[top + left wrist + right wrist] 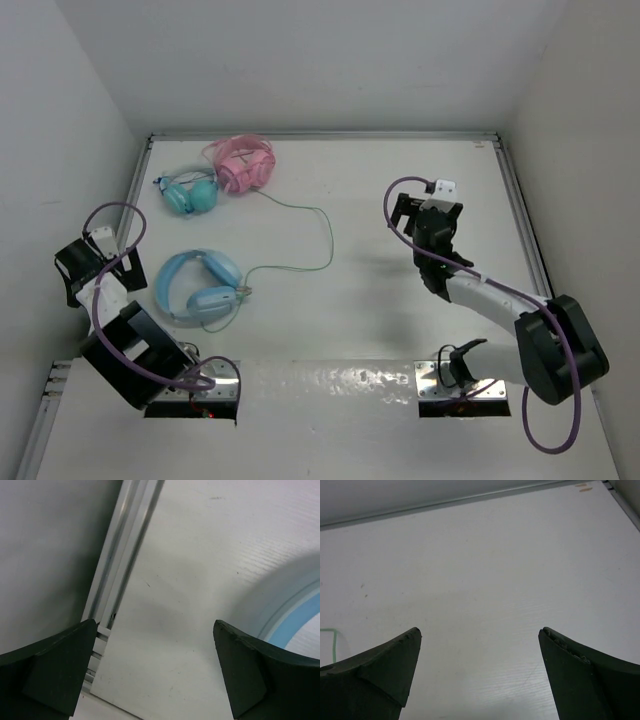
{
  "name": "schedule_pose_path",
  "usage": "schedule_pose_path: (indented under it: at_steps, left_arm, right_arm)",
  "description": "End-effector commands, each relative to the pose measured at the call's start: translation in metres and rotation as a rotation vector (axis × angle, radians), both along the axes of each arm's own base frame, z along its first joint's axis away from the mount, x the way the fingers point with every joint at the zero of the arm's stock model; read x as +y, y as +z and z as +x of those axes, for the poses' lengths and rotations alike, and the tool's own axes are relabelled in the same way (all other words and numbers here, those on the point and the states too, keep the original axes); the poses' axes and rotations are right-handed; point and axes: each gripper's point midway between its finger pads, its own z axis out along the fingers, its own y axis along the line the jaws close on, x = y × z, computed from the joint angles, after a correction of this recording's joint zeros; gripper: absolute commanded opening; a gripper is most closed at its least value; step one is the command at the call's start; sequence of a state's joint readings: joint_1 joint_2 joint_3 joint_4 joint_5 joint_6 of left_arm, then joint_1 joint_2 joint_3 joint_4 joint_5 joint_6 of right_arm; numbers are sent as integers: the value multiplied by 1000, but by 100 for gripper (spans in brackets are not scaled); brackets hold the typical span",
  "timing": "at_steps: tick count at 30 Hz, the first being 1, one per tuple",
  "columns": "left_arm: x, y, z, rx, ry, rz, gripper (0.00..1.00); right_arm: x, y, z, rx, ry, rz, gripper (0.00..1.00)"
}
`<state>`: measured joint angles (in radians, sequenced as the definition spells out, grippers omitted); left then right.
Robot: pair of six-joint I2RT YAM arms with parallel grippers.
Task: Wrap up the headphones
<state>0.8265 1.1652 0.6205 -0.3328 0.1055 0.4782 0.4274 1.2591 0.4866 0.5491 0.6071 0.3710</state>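
The large light-blue headphones (198,288) lie flat on the table at the left. Their thin pale-green cable (322,235) runs right, loops up and back toward the pink headphones. My left gripper (78,262) is open and empty, left of the headphones near the table's left edge. In the left wrist view my left gripper (155,630) shows its jaws wide apart, with the headband's blue rim (300,617) at the right. My right gripper (418,212) is open and empty, over bare table right of the cable. In the right wrist view my right gripper (480,632) frames bare table, with a bit of cable (334,642) at the far left.
Pink headphones (245,165) and smaller teal headphones (190,190) lie at the back left. An aluminium rail (120,555) borders the table's left edge beside a grey wall. White walls enclose the table on three sides.
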Motion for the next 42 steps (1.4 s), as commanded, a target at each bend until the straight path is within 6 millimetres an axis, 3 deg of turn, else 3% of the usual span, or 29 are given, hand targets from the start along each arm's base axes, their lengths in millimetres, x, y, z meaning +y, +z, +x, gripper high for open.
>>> schedule_pose_path:
  at_steps: [1,4,6,9,12,14,15,16,20,23,28,33,37,38,42]
  left_arm:
    - [2,13,3,13,-78,22,100]
    - [5,29,-10,79,-110,76,100]
    - [-4,34,-19,131,-178,83,100]
    - [-33,36,-29,199,-333,15,98]
    - [-59,17,-38,267,-432,-35,98]
    - [-64,-4,-42,337,-441,-11,98]
    - [-66,-10,-42,348,-417,-11,99]
    - [-68,-19,-41,369,-414,1,99]
    - [-77,-27,-34,341,-405,-65,100]
    - [-78,-14,-19,284,-412,-88,100]
    - [-56,38,-8,247,-374,30,95]
    - [-89,54,20,106,-516,-102,95]
    - [-108,22,24,160,-542,-201,95]
    - [-114,3,17,207,-543,-234,95]
    - [-94,-37,14,305,-453,-154,95]
  right_arm:
    - [13,14,3,-1,53,53,99]
    - [25,16,4,3,118,64,99]
    - [35,16,5,6,156,60,99]
    - [54,17,8,5,210,18,99]
    - [89,25,9,-9,300,-63,99]
    - [121,14,7,13,388,-113,99]
    - [132,18,10,7,418,-114,99]
    - [140,9,10,35,444,-110,99]
    - [174,9,5,17,597,-16,99]
    - [183,7,7,30,628,-19,99]
    - [181,-8,11,91,612,-59,99]
    - [183,-17,12,106,617,-62,99]
    - [184,-20,14,123,618,-77,99]
    - [183,-22,14,130,618,-80,99]
    - [186,-27,15,141,628,-84,99]
